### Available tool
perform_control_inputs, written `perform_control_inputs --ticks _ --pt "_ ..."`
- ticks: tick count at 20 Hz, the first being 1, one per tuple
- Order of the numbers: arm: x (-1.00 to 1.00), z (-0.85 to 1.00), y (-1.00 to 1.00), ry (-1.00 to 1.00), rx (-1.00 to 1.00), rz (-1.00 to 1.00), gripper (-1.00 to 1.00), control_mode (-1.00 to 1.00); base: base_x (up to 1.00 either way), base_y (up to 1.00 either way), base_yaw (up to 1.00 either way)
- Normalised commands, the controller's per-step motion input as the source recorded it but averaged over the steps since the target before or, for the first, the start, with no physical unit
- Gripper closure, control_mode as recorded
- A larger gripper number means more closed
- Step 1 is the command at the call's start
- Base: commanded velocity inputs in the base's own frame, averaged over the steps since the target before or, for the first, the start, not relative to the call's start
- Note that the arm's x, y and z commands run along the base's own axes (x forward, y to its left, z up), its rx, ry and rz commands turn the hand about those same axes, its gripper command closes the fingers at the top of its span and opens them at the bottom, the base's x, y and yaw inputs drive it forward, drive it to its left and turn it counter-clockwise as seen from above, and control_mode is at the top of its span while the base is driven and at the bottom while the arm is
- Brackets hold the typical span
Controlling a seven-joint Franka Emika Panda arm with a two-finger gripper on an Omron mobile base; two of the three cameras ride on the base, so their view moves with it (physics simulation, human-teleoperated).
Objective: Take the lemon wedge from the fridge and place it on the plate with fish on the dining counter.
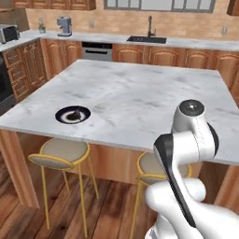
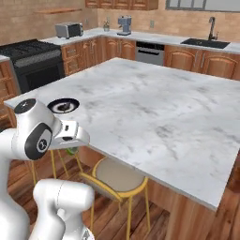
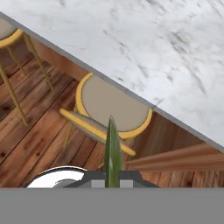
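Jaws pressing together on the lemon wedge [image 3: 113, 151], standing edge-on as a thin yellow-green sliver between them in the hand view. Gripper [image 3: 112, 181] hanging above counter height, looking down at a round stool [image 3: 112, 108] with a yellow frame and the wood floor [image 3: 30, 140]. Showing in the right base view as a small green spot [image 2: 71, 151] just under the hand. Sitting beyond that, the dining counter [image 1: 140, 93], its marble edge running above the stools. Resting near the counter's left front edge, well apart from the gripper, the plate with fish [image 1: 73, 115]. Lying farther back along the wall, a sink [image 1: 146, 39], coffee machine [image 1: 64, 25] and stove [image 2: 35, 58].
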Motion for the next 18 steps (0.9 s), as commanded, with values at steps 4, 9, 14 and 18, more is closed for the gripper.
perform_control_inputs --ticks 4,9,14,18 --pt "0.00 0.00 0.00 0.00 0.00 0.00 1.00 1.00 0.15 1.00 -0.11" --pt "0.00 0.00 0.00 0.00 0.00 0.00 1.00 1.00 -0.08 0.59 -0.01" --pt "0.00 0.00 0.00 0.00 0.00 0.00 1.00 1.00 0.65 1.00 -0.09" --pt "0.00 0.00 0.00 0.00 0.00 0.00 1.00 1.00 0.83 1.00 -0.19"
